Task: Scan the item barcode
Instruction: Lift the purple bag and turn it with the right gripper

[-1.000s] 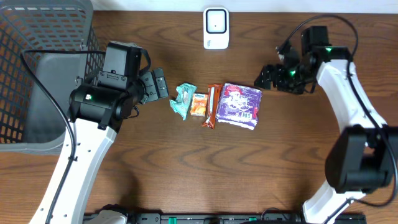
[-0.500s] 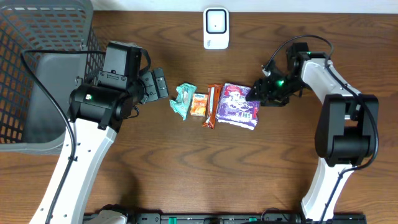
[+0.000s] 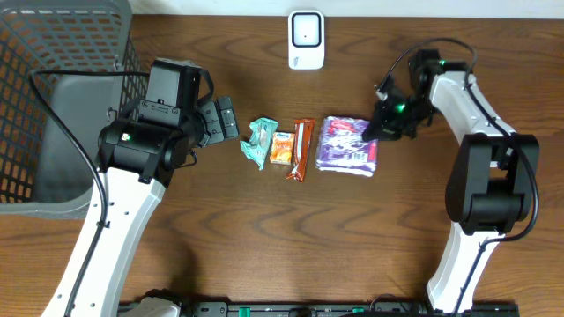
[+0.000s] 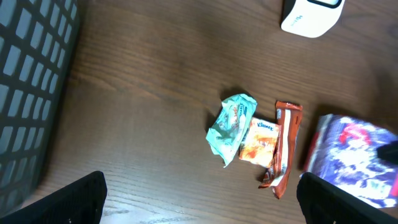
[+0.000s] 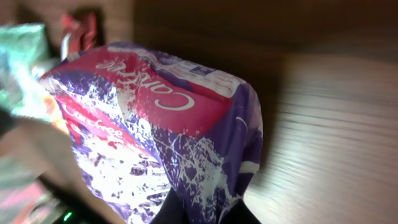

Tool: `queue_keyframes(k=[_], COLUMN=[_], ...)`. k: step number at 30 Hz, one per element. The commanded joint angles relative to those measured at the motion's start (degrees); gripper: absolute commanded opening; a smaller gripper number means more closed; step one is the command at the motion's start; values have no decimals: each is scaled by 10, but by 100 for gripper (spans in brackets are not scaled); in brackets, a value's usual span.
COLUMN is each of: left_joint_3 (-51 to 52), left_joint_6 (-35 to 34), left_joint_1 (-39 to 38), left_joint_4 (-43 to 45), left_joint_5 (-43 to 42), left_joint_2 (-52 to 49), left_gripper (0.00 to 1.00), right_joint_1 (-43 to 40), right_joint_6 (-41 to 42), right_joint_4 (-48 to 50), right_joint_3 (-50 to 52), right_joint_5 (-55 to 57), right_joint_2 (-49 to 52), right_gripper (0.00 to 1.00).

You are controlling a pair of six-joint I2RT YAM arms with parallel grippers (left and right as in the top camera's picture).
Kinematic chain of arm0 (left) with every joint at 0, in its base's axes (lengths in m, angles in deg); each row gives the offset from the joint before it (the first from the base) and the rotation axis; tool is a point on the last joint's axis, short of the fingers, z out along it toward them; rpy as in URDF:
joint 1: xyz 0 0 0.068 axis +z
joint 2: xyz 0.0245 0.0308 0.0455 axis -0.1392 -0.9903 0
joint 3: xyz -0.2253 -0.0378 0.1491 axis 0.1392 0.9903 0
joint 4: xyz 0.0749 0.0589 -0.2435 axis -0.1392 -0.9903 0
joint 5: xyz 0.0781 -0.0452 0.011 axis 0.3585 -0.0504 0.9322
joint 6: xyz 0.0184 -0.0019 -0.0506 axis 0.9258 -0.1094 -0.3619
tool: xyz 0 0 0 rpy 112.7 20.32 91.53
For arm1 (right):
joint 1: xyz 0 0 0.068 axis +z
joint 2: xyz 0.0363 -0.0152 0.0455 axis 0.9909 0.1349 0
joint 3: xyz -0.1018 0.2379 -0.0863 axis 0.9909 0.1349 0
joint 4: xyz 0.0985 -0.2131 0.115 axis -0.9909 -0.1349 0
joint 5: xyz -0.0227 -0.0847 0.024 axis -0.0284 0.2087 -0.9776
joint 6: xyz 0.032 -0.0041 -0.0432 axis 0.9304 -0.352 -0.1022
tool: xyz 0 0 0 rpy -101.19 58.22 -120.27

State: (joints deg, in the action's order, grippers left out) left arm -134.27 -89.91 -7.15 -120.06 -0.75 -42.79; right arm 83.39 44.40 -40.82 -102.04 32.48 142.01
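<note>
Right jaws have just clamped the purple packet (image 3: 346, 145), shifting it rightward; left jaws wide, empty. Turn it over on the table next.

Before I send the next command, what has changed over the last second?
The right gripper swung in from the right to the purple packet and shut on its right edge. The packet turned a little and slid slightly right, away from the brown bar. Unchanged: the left gripper, open; the teal wrapper, orange tissue pack, scanner and basket.
</note>
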Motion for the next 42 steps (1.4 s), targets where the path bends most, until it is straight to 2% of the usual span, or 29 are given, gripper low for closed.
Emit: queue_keyframes(k=[1, 5, 8, 12, 15, 21, 22, 23, 24, 25, 30, 34, 37, 39, 42], left_joint_3=[0, 0, 0, 0, 0, 0, 0, 0, 0, 0, 0, 0, 0, 0, 0], left_joint_6=[5, 5, 5, 5, 5, 5, 5, 5, 5, 5, 5, 5, 5, 5, 5], left_joint_1=[0, 0, 0, 0, 0, 0, 0, 0, 0, 0, 0, 0, 0, 0, 0], left_joint_4=[-2, -2, -2, -2, -2, -2, -2, -2, -2, -2, -2, -2, -2, -2, -2], left_joint_5=[12, 11, 12, 11, 12, 12, 12, 12, 11, 12, 11, 11, 11, 11, 12], left_joint_2=[0, 0, 0, 0, 0, 0, 0, 0, 0, 0, 0, 0, 0, 0, 0], left_gripper=[98, 98, 98, 98, 98, 98, 98, 98, 98, 98, 98, 98, 98, 98, 98], right_joint_1=[13, 40, 65, 94, 118, 181, 191, 213, 222, 233, 268, 268, 252, 236, 201], right_joint_6=[89, 195, 249, 276, 276, 275, 275, 275, 275, 275, 273, 263, 238, 210, 167], right_joint_4=[-53, -131, -165, -156, -123, -53, -43, -22, -13, -1, 45, 37, 4, -26, -72], right_joint_3=[-90, -152, -154, -120, -84, -65, -65, -65, -65, -65, -69, -105, -162, -208, -258], right_joint_5=[216, 477, 629, 701, 693, 545, 530, 491, 473, 454, 377, 351, 332, 321, 320], right_joint_2=[-32, -42, -42, -40, -37, -37, -37, -37, -37, -37, -37, -37, -37, -37, -37], right_gripper=[1, 1, 1, 1, 1, 3, 7, 24, 33, 36, 37, 42, 57, 71, 82])
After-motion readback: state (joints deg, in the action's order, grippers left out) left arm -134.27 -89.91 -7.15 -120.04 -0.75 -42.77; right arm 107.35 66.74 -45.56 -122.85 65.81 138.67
